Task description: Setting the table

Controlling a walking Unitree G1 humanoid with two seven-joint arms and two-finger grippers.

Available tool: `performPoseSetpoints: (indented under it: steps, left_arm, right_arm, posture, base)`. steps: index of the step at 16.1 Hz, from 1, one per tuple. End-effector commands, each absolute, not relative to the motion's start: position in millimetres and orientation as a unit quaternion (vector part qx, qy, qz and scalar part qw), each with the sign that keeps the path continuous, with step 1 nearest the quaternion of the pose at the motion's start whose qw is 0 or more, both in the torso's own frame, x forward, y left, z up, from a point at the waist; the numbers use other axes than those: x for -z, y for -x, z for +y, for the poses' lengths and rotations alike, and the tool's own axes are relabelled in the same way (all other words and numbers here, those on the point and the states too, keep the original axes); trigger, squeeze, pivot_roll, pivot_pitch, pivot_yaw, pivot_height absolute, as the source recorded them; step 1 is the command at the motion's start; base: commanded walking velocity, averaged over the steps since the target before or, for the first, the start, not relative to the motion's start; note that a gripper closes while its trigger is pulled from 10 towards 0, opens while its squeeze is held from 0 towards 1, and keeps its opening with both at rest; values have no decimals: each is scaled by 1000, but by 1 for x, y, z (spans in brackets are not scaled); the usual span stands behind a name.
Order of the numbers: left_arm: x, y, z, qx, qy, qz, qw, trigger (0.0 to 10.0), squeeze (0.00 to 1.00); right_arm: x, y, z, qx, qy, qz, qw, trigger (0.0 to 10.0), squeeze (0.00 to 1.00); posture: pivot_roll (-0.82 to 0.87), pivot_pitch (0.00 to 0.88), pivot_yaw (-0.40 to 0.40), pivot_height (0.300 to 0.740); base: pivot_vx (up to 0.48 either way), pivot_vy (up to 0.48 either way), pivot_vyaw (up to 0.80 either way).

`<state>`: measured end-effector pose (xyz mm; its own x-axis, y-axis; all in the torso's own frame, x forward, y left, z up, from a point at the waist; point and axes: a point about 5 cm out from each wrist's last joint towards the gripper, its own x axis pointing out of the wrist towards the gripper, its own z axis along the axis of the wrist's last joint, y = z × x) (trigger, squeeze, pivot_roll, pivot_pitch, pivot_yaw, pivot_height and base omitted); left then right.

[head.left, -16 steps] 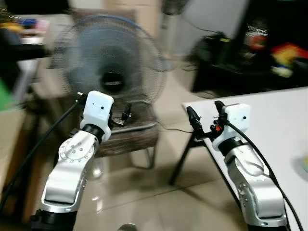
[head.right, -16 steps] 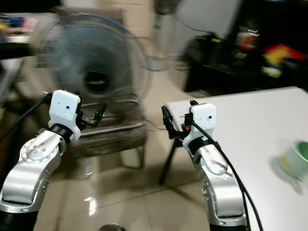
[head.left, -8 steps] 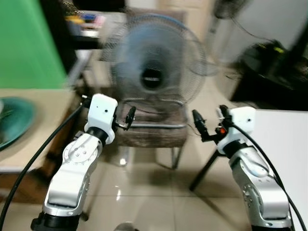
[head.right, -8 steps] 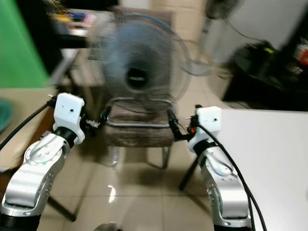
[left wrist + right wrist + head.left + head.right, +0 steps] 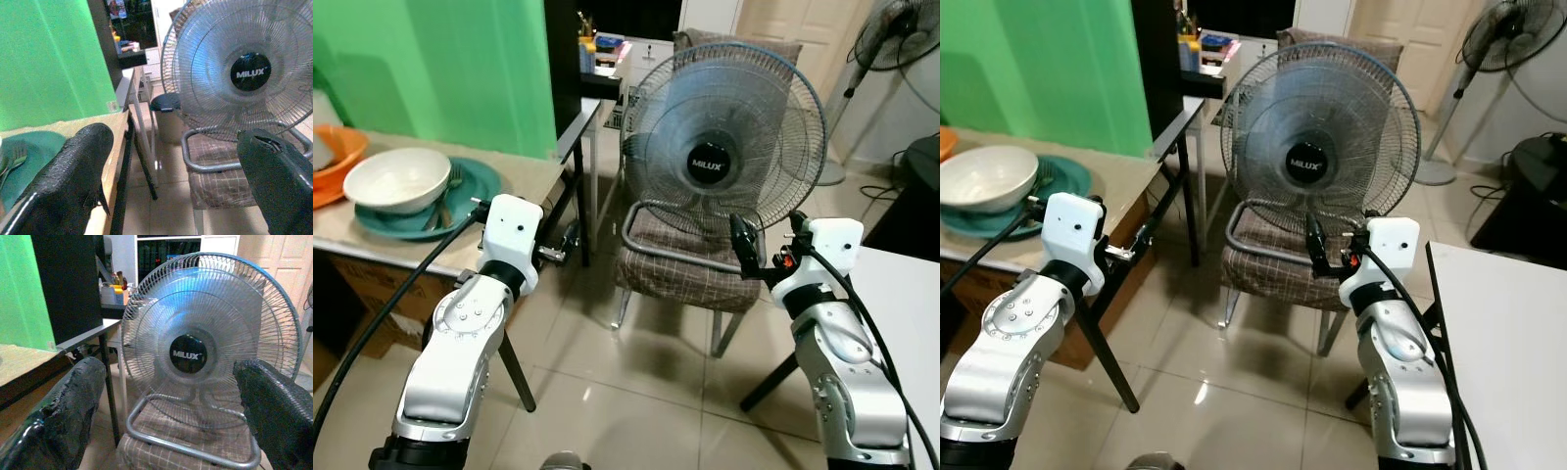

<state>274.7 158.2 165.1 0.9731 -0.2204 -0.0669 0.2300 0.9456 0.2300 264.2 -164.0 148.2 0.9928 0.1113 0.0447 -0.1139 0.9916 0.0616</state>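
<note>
The camera turns to the left, so the whole picture slides to the right. The picture is sharp now, not blurry like before. The white table [image 5: 1508,323], which was big on the right, now shows just its far left corner and left side at the right edge. The green cup that stood on it is out of the picture. A tan table [image 5: 524,176] with a white bowl [image 5: 396,178] on a green plate [image 5: 475,186] comes in on the left, with a green wall [image 5: 440,69] behind it. The fan [image 5: 722,137] on its chair [image 5: 680,264] now sits in the middle.
</note>
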Motion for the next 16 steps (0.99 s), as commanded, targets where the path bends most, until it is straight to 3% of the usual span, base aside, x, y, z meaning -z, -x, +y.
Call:
performPoseSetpoints:
  steps: [1,2,3,16]
  left_arm:
    - [-168,-277,158,116,-116,20,986,10000,0]
    - [-168,-278,158,115,-115,20,987,10000,0]
    - [-168,-278,158,115,-115,21,987,10000,0]
    - [-173,-285,161,108,-127,16,986,10000,0]
  right_arm:
    - [-146,-267,-165,-45,-31,-8,998,10000,455]
    - [-145,-268,-164,-44,-31,-4,999,10000,455]
    - [-144,-268,-163,-47,-29,-1,998,10000,0]
    - [-142,-277,-155,-46,1,25,999,10000,0]
  posture:
    - [95,0,-46,740]
    - [97,0,-46,740]
    - [99,0,-47,740]
    - [108,0,-46,740]
  base:
    - [0,289,0]
    - [0,289,0]
    - [0,326,0]
    - [0,387,0]
